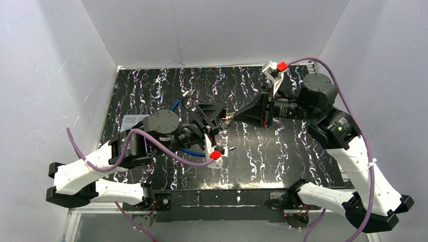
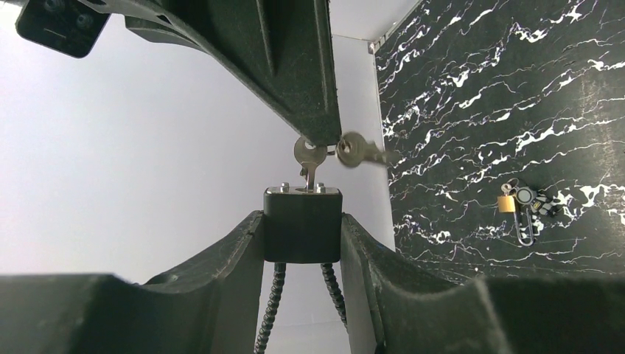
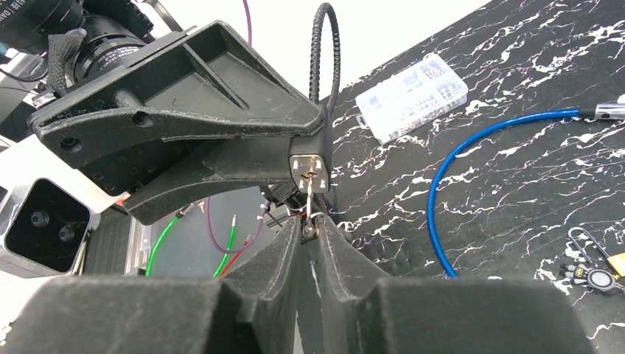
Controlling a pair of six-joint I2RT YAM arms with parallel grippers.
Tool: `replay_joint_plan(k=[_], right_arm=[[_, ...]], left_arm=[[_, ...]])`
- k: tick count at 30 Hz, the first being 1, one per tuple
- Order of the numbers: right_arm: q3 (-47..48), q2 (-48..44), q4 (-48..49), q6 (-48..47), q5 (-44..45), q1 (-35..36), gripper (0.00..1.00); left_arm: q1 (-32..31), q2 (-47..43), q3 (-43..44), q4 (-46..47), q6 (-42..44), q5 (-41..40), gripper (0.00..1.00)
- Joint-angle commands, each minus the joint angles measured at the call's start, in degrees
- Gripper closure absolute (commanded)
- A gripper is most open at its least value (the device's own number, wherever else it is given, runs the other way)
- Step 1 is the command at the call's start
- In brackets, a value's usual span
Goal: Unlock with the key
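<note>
A black padlock [image 2: 302,225] with a black cable shackle sits clamped between the fingers of my left gripper [image 2: 302,240], held off the table. Its keyhole face [image 3: 309,166] points at my right gripper [image 3: 308,225]. A silver key [image 2: 309,158] is in the keyhole, and the right gripper's fingertips are closing on the key's head. A second key [image 2: 361,153] dangles from the same ring. In the top view the left gripper [image 1: 217,121] and right gripper [image 1: 233,119] meet tip to tip above the middle of the table.
A blue cable [image 3: 442,199] curves across the black marbled table [image 1: 282,151]. A clear plastic box [image 3: 413,96] lies at the left side. A small brass padlock with a clip [image 2: 519,203] rests on the table near the middle. White walls enclose the table.
</note>
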Motion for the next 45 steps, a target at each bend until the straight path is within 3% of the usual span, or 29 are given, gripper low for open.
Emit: replay_joint_plan(k=[1, 11, 29, 40, 42, 45], right_arm=[[0.66, 0.03, 3.40, 0.40, -1.11, -0.22, 0.84], [0.82, 0.78, 4.76, 1.02, -1.86, -0.21, 0.98], [4.01, 3.62, 3.08, -2.00, 0.33, 2.79, 0.99], [2.61, 4.22, 4.03, -0.18, 1.23, 4.61, 0.99], [2.31, 3.34, 3.63, 0.18, 0.98, 4.39, 0.95], [1.82, 0.01, 2.59, -0.22, 1.09, 3.23, 0.73]], left_arm=[[0.21, -0.83, 0.61, 2.46, 0.49, 0.63, 1.00], [0.18, -0.85, 0.23, 3.13, 0.71, 0.79, 1.00], [0.02, 0.54, 1.34, 1.11, -1.07, 4.63, 1.00], [-1.90, 1.18, 0.79, 2.17, 4.36, 4.55, 1.00], [-1.90, 0.96, 0.50, 2.66, 5.06, 3.50, 1.00], [-1.90, 0.38, 0.57, 1.33, 5.21, 2.28, 1.00]])
